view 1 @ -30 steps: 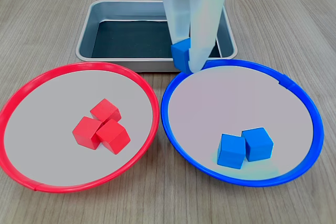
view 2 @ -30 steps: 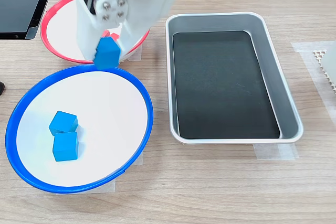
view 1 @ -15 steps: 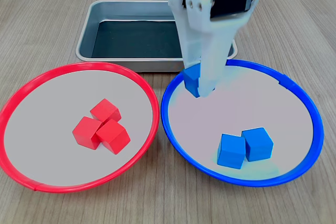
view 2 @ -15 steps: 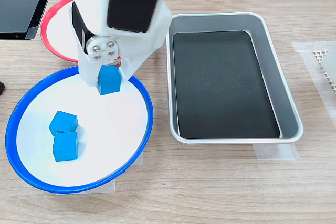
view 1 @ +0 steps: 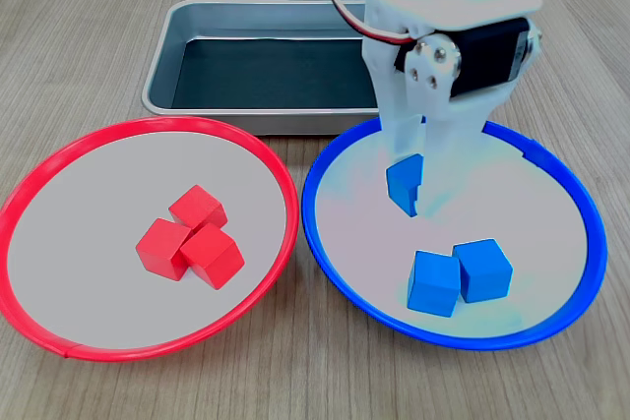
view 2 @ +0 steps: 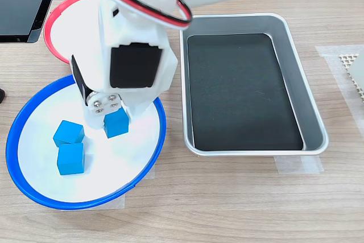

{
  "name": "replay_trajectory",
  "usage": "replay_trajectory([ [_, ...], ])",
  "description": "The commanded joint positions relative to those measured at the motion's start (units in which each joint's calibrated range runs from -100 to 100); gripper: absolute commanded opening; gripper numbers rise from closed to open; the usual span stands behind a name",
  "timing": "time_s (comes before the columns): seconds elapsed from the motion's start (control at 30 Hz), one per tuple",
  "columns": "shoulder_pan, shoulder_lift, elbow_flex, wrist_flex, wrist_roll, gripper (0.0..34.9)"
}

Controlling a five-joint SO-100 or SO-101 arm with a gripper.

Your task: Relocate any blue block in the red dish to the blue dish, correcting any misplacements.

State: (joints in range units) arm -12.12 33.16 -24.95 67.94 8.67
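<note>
Whereas a second ago it was carried at the far rim of the blue dish (view 1: 576,206), the blue block (view 1: 404,184), pinched by the hand (view 1: 410,187), is now held low over that dish's middle, release pending.

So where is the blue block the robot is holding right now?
The blue block is pinched in the hand over the middle of the blue dish, above the two other blue cubes in the first exterior view. The red dish holds only red cubes.

In the first exterior view, the red dish (view 1: 258,156) is sitting left of the blue dish (view 1: 581,204), the metal tray (view 1: 162,66) lying behind both, three red cubes (view 1: 190,237) resting inside the first exterior view's left dish.
</note>
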Motion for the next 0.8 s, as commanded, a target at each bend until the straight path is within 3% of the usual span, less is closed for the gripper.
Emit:
replay_trajectory([
  [0.0,-1.19,-0.03,-2.86,-0.8,-0.24,0.4],
  [0.13,-1.19,0.91,-4.13,-0.63,-0.34,1.3],
  [0.4,-0.44,1.76,-5.4,0.69,-0.49,11.8],
  [0.5,0.03,1.76,-5.95,1.51,-0.2,13.6],
  [0.77,3.42,-10.52,3.24,-0.05,2.93,10.6],
])
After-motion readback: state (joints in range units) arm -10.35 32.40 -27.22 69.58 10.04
